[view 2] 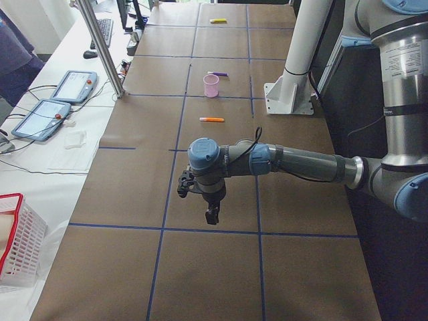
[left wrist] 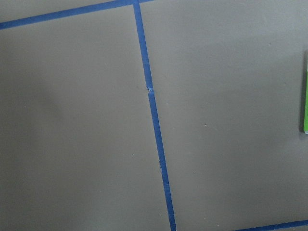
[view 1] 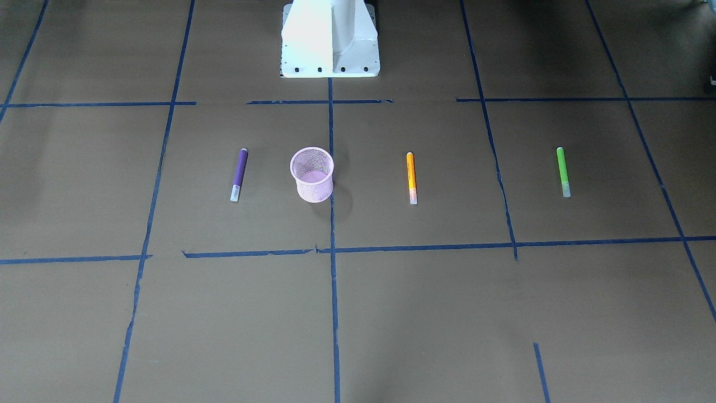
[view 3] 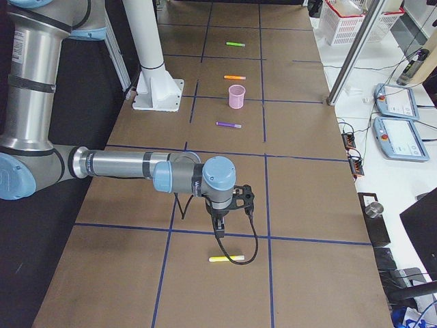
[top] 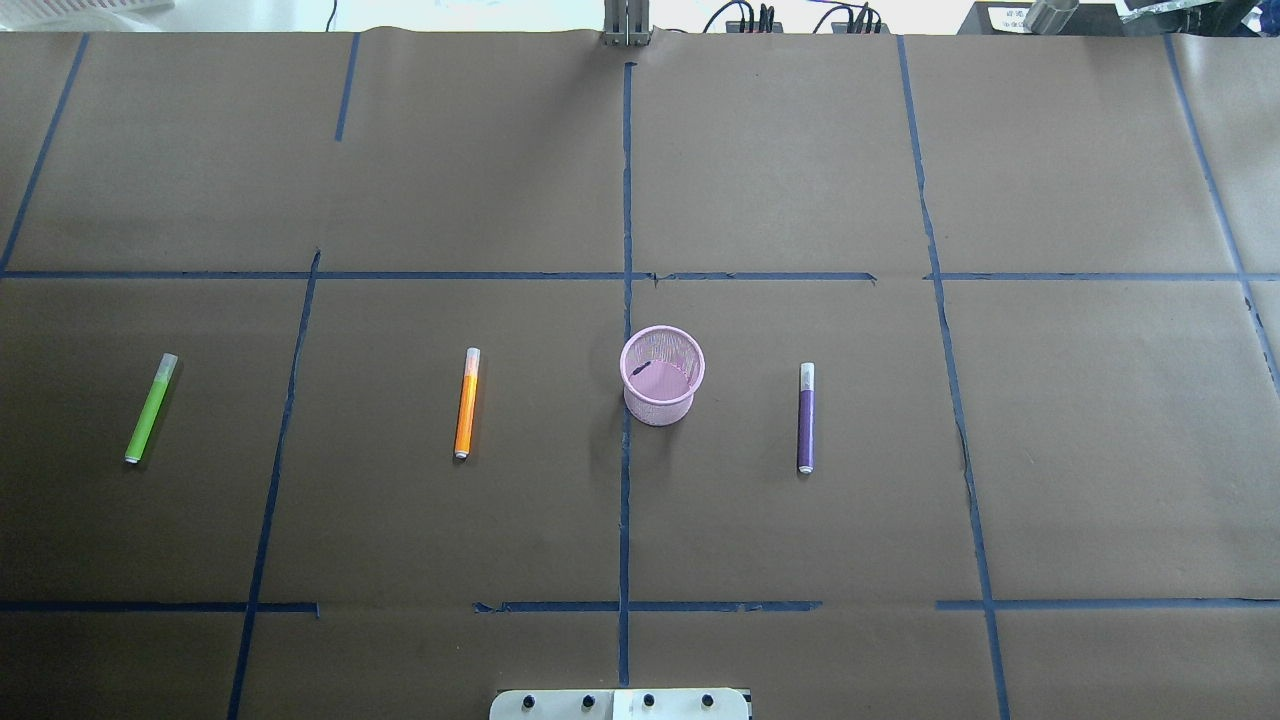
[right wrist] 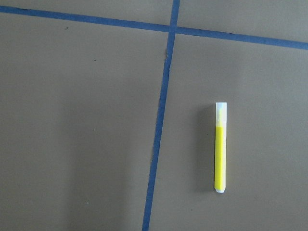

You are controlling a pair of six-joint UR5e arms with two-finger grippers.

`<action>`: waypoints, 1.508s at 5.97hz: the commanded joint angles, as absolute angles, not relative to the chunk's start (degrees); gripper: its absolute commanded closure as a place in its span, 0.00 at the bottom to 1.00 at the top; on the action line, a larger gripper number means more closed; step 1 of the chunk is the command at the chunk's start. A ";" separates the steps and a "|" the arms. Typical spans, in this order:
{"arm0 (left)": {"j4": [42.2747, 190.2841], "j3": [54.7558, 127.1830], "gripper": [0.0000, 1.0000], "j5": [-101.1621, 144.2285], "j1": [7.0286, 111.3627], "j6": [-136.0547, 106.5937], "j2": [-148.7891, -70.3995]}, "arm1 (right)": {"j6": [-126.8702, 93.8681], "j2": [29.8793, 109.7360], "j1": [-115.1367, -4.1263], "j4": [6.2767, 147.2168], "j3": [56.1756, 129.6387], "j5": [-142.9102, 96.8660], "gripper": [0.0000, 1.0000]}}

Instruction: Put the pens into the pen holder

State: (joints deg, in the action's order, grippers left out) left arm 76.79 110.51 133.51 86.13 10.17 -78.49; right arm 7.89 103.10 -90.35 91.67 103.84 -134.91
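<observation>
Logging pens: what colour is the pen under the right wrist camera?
Yellow: the pen shows best in the right wrist view.

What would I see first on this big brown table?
A small pink wire-mesh cup stands upright in the middle. Bright pens lie flat in a row with it: a slim purple pen on one side, an orange pen and a green pen on the other. A yellow pen lies alone, far off.

Left arm (view 2: 304,164) and right arm (view 3: 119,164) stretch level; left claw (view 2: 211,217), right claw (view 3: 219,231) point down, openness unclear
</observation>
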 commanded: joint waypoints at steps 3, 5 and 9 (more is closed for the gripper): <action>79.35 110.49 0.00 133.33 85.17 9.67 -85.01 | 6.68 102.04 -88.52 91.58 104.24 -134.91 0.00; 84.44 105.83 0.00 134.20 82.11 6.19 -91.93 | 4.75 101.07 -87.63 91.58 104.50 -135.00 0.00; 116.69 97.44 0.00 126.57 62.45 -34.62 -88.59 | 4.75 101.07 -87.63 91.58 104.59 -135.00 0.00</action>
